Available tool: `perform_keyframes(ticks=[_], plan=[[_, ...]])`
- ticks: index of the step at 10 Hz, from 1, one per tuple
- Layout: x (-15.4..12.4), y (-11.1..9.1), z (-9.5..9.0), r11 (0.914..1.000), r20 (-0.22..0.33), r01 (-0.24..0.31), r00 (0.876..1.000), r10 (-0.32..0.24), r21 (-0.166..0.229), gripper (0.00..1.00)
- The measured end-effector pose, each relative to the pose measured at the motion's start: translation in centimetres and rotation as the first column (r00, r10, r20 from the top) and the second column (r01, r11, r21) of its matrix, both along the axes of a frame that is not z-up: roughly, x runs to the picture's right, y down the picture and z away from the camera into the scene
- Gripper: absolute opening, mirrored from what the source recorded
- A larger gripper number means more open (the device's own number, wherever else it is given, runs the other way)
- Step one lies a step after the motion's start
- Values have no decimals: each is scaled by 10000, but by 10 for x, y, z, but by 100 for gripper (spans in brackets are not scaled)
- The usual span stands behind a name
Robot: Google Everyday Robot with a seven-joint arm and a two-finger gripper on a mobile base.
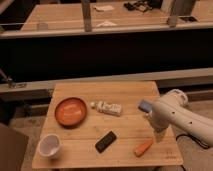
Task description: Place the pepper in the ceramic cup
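Note:
The orange-red pepper [143,148] lies on the wooden table [125,92] near its front right corner. At the front left corner stands the white ceramic cup [50,145], upright with a pale inside. My white arm reaches in from the right. Its gripper [159,134] points down, open, just above and to the right of the pepper, with nothing in it. The pepper and the cup are far apart, almost a table's width.
A round orange plate [71,111] sits at the left. A white bottle [107,107] lies on its side mid-table, and a black block [105,141] lies in front of it. My arm partly hides a blue thing [145,106]. Behind the table runs a dark counter.

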State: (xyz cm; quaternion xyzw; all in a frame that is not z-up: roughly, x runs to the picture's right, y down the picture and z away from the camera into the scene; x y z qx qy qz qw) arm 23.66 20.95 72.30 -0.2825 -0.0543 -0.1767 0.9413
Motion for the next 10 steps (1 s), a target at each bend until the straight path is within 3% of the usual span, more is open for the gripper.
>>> perform_keyframes(ticks=[10], plan=[[-26,39,14,9970,773,660,9950,-628,-398,80]])
